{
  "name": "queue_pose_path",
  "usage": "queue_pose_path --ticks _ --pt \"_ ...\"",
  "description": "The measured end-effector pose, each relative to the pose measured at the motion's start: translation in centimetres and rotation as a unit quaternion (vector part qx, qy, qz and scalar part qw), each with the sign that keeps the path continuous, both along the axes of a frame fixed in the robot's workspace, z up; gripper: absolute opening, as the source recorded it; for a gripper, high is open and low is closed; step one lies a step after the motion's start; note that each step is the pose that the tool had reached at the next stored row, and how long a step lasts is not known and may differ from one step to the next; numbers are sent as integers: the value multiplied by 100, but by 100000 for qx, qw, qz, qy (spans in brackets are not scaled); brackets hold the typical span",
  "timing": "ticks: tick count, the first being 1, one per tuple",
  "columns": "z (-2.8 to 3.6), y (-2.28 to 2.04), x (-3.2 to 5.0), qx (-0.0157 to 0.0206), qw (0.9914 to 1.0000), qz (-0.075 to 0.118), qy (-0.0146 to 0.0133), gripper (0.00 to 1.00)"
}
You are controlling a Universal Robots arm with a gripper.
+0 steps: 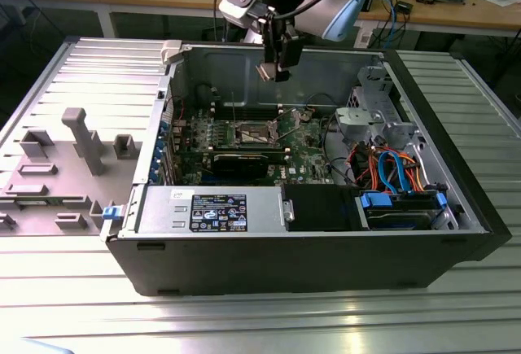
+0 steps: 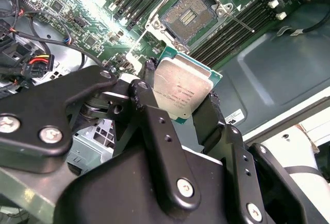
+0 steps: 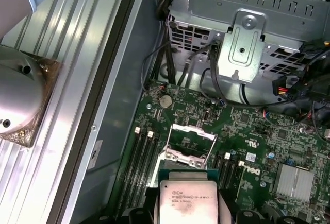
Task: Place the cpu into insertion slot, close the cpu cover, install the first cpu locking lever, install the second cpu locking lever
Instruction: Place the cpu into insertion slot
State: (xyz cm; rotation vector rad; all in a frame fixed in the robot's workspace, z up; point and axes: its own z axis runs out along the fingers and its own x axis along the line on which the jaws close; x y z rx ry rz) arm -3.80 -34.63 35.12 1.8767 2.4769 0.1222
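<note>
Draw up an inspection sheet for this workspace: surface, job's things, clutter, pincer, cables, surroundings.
Surface: ribbed metal table with an open computer case lying on it.
Job's things: cpu held above the green board; insertion slot bare, pin field exposed; cpu cover looks swung up off the slot.
Clutter: grey fixture tray beside the case on the exterior view's left; black graphics card inside the case.
Pincer: pincer shut on the cpu's edges, above the case.
Cables: orange and blue cables bundled in the case on the exterior view's right.
Surroundings: wooden bench behind the table.
</note>
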Motion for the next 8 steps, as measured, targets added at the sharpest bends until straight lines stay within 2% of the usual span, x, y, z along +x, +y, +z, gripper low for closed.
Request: queue_pose_path --ticks 8 --pt "-7 0 0 -1 99951 -3143 8 54"
